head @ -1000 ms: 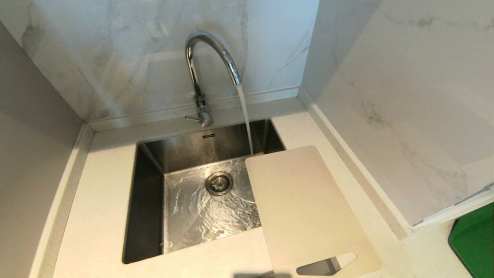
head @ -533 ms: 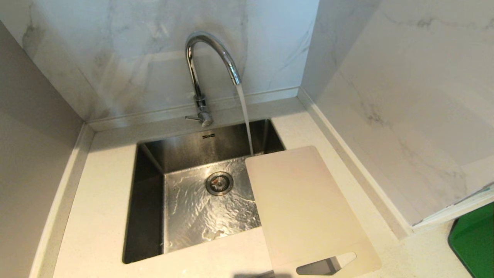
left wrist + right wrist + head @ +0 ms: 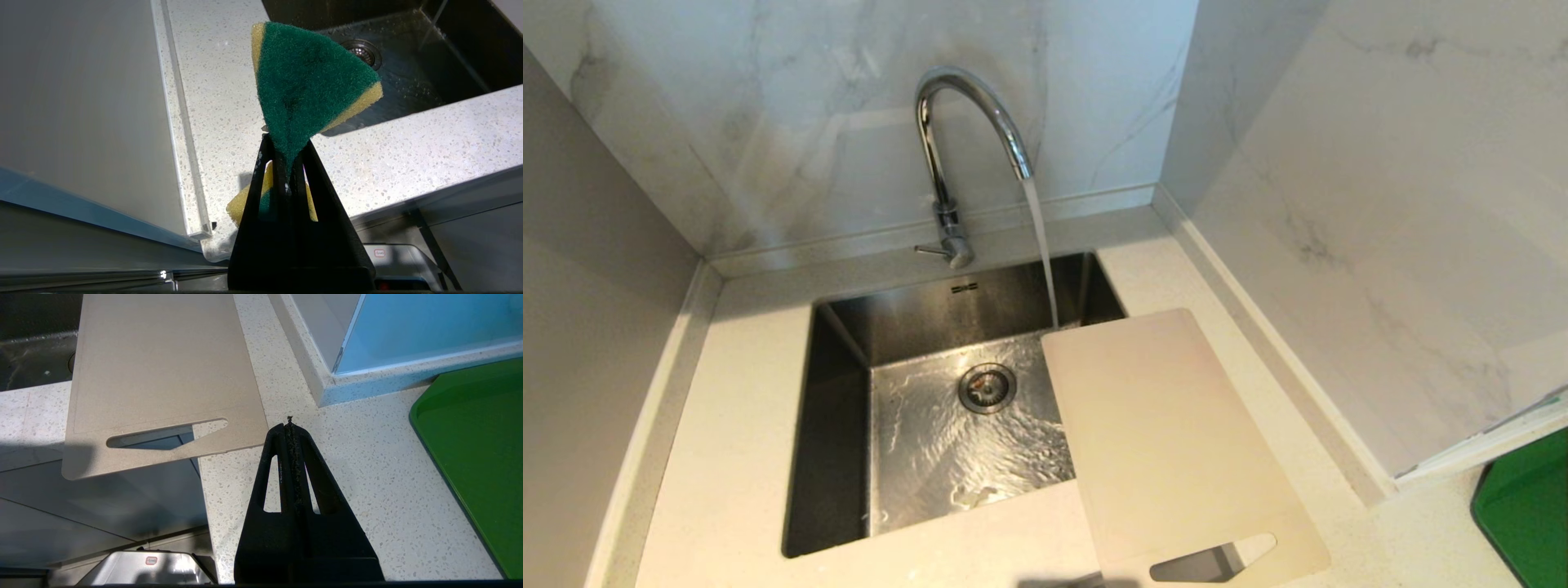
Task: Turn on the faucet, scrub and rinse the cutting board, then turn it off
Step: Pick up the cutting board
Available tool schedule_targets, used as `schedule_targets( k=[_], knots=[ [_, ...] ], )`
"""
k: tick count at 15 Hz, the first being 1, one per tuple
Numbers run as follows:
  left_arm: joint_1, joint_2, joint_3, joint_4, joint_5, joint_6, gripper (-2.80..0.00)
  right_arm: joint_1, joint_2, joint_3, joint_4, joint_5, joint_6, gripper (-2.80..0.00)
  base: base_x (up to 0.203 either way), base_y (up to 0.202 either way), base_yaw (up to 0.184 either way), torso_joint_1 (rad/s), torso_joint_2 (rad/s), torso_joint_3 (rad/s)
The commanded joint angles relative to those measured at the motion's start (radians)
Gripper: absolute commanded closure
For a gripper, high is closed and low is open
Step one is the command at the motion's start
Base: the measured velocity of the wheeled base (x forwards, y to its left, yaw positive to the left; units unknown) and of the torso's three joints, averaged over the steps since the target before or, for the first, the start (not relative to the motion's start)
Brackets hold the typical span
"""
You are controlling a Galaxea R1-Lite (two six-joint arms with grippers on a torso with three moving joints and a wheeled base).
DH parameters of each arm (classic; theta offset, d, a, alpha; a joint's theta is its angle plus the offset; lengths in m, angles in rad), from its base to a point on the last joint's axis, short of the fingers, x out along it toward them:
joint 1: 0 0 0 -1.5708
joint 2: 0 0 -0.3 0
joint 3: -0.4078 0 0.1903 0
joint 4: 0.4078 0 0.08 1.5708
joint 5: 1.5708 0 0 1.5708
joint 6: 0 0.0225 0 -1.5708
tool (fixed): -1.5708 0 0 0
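Neither arm showed in head view. Black left gripper [image 3: 288,163] was pinched tight on a green-and-yellow scrub sponge [image 3: 304,85], which fanned out beyond the tips, w/ a yellow corner poking out lower betw. the fingers [image 3: 261,179]. Black right gripper [image 3: 290,428] was closed, pads pressed together, nothing held, pointing fwd & down.

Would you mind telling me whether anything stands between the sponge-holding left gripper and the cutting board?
Nothing visible does. The left gripper, shut on the sponge, hangs over bare countertop; the cutting board lies uncovered across the sink's right edge.
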Motion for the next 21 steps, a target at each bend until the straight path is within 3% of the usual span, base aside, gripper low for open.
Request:
schedule_targets(
  k=[1,5,11,14,17,19,21],
  knots=[
    [0.001,0.001,0.0,0.001,0.0,-0.001,0.0,0.0,0.0,0.002,0.0,0.002,-0.004,0.0,0.0,0.0,0.0,0.0,0.0,0.0],
    [0.001,0.001,0.0,0.004,0.0,-0.001,0.0,0.0,0.013,-0.066,0.018,0.0,0.007,0.0,0.0,0.0,0.0,0.0,0.0,0.0],
    [0.001,0.001,0.0,0.006,-0.001,0.001,0.0,0.0,0.366,-0.559,0.16,0.058,-0.006,0.0,0.0,0.0,0.0,0.0,0.0,0.0],
    [0.001,0.001,-0.002,0.006,-0.001,-0.004,0.0,0.0,0.572,-0.813,0.203,0.084,-0.075,0.0,0.0,0.0,0.0,0.0,0.0,0.0],
    [0.001,0.001,-0.002,0.006,-0.001,-0.004,0.0,0.001,0.746,-1.02,0.33,0.134,-0.159,0.0,0.0,0.0,0.0,0.0,0.0,0.0],
    [0.001,0.001,-0.002,0.006,-0.001,-0.004,0.0,0.001,0.83,-1.062,0.402,0.231,-0.2,0.0,0.0,0.0,0.0,0.0,0.0,0.0],
    [0.001,0.001,-0.002,0.006,-0.001,-0.004,0.0,0.001,0.886,-1.061,0.457,0.276,-0.24,0.0,0.0,0.0,0.0,0.0,0.0,0.0]
  ],
)
